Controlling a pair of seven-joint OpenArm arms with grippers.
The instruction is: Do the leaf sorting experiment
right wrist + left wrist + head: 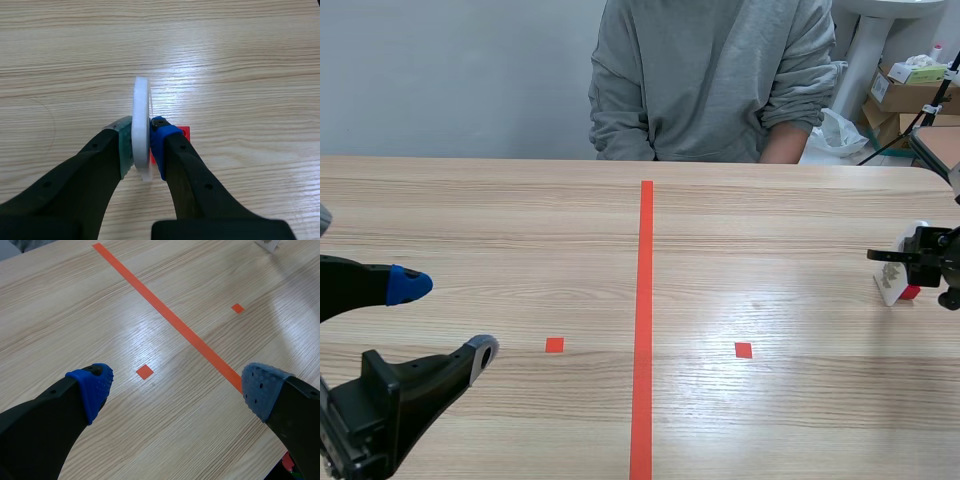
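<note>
Grip on the white card (141,107) is edge-on: the right gripper (142,147) has its fingers drawn narrow and pressed on the card's two flat faces, a grey-green pad (124,147) on one side and a blue one on the other. I judge this keeps the thin slab upright with its face on show. The card looks rigid, smooth and matte, with a rounded upper edge. A small red base (184,132) shows just beside the blue pad, low by the wood; whether it touches the table (520,230) I cannot tell. In the scene view the card sits at the far right of the frame, at mid height, and a faint greyish mark on its face is too small to read as a leaf. The left gripper (177,387) hovers at the lower left, jaws wide and empty, its dotted pads apart above pale, glossy wood grain. An orange-red tape line (645,320) splits the table down the middle, with one small square mark (554,345) on each side, probably the sorting spots. A person (710,70) in a grey sweatshirt sits at the top.
</note>
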